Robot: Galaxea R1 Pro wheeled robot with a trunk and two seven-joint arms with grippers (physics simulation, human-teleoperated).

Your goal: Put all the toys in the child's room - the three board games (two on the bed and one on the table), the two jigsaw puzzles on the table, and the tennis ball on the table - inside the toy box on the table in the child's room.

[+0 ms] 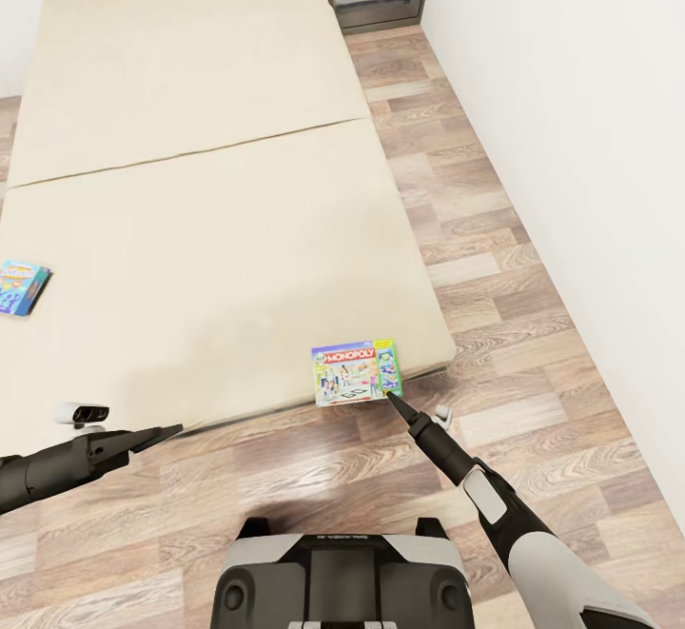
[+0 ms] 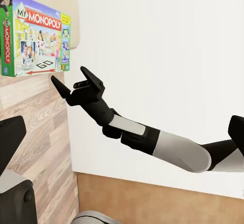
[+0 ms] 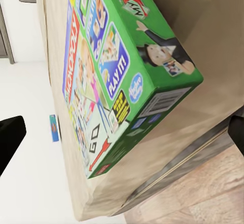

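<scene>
Wood plank floor (image 1: 495, 258), white wall at 3 o'clock. Beige bed (image 1: 209, 191) seen across upper left. Monopoly box (image 1: 356, 373) laid flat at bed's near corner, 6 o'clock; blue box (image 1: 23, 285) at 9 o'clock edge. Right gripper (image 2: 73, 84) spread apart, just beside Monopoly box. Left gripper (image 1: 157, 436) over floor, state cannot be told.

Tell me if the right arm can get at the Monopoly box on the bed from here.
Probably yes: the right tool is open right at the corner of the Monopoly box, which lies flat at the bed's near edge, nothing between them.
</scene>
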